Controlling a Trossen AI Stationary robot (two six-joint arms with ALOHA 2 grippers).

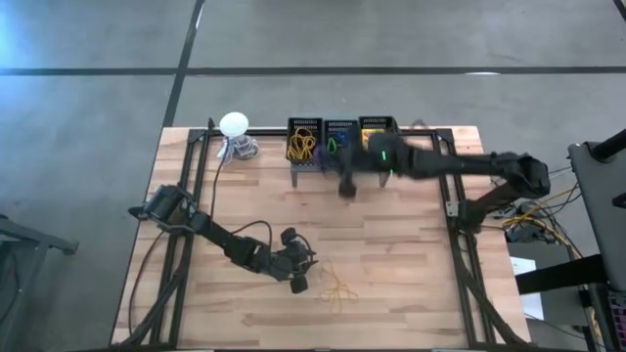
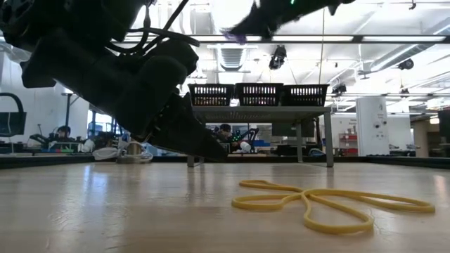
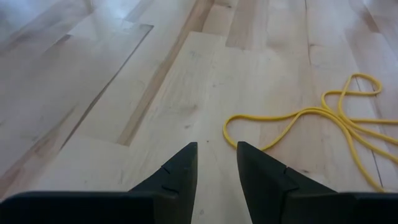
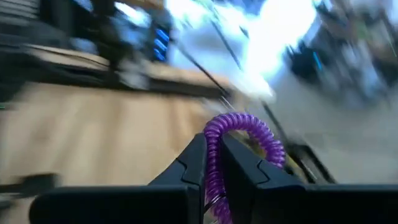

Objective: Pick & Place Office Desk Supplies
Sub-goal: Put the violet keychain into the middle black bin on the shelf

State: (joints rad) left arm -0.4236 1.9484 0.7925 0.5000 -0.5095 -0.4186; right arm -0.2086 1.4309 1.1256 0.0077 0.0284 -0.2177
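Nearest the table's front edge, at about 6 o'clock from its centre: yellow rubber bands (image 1: 338, 287), several thin loops tangled and lying flat on the wood

Just beside them, toward 9 o'clock: left gripper (image 1: 298, 285), low over the boards, fingers (image 3: 177, 174) parted by a narrow gap and holding nothing (the nearest loop of the bands lies just ahead of the tips, apart from them in the left wrist view)

Looming dark in the low view, close over the table top, with the bands (image 2: 330, 202) in front of it

Further back, past the table's centre toward 12 o'clock: right gripper (image 1: 346, 187), raised clear of the wood just in front of the stand, fingers closed on a purple coil ring (image 4: 239, 146), the spiral arching up from between the tips

Farthest off, along the back edge at 12 o'clock: three black mesh baskets (image 1: 341, 125) in a row on a grey stand (image 1: 309, 168), more yellow bands heaped in the one toward 9 o'clock, contents of the other two too small to tell

At about 10 o'clock in the back corner: white ball-shaped object (image 1: 234, 123)
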